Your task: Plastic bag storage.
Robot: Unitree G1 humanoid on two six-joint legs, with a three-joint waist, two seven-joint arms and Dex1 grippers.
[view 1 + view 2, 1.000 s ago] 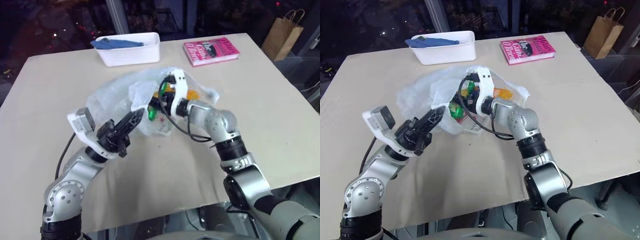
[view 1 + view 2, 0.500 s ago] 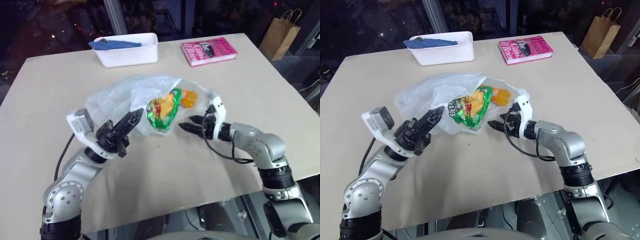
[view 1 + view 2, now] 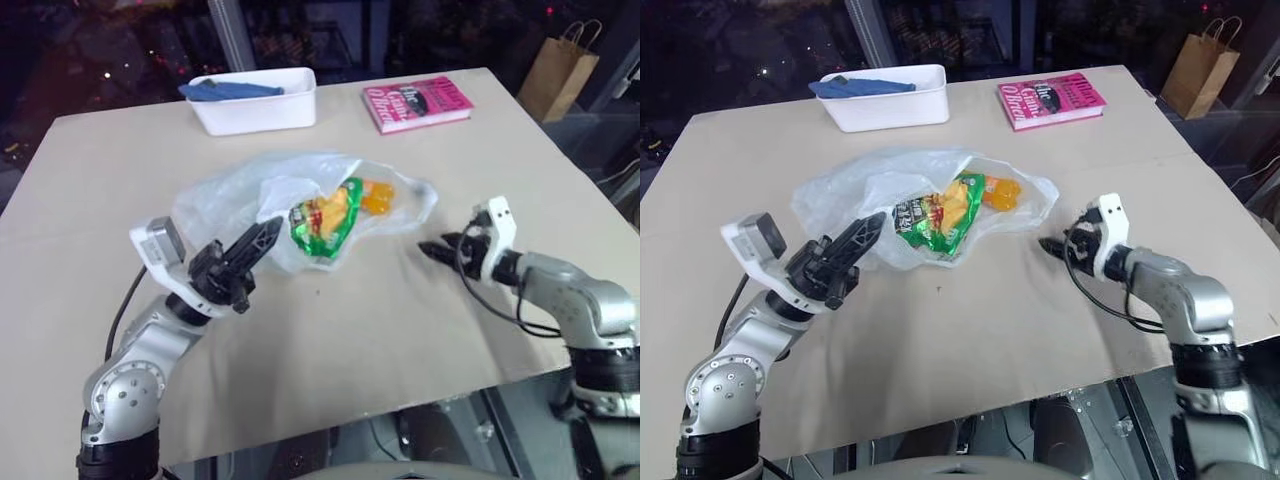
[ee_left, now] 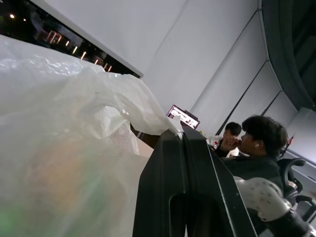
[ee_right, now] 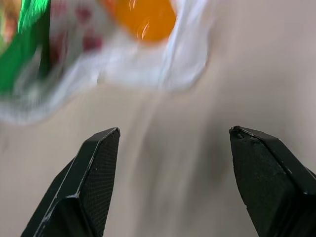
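Note:
The plastic bag (image 3: pixel 225 195) lies crumpled in the middle of the table (image 3: pixel 350 330), thin and translucent white. Its mouth faces right, and a green chips packet (image 3: pixel 322 218) and an orange item (image 3: pixel 377 196) lie in it. My left gripper (image 3: pixel 272 230) is shut, and its tips pinch the bag's near edge (image 4: pixel 163 123) and hold it up. My right gripper (image 3: pixel 432 246) hovers low over the bare table, to the right of the bag and apart from it. Its fingers (image 5: pixel 94 168) stand wide open with nothing between them.
A white bin (image 3: pixel 255 110) holding a blue cloth (image 3: pixel 228 88) stands at the table's far edge. A pink book (image 3: pixel 420 102) lies to its right. A brown paper bag (image 3: pixel 562 70) stands on the floor past the far right corner. A person (image 4: pixel 256 148) sits in the background.
My right gripper has pulled out of the bag's mouth and swung right and down, empty, to the bare table. The chips packet and the orange item stay in the bag. The left arm has kept still.

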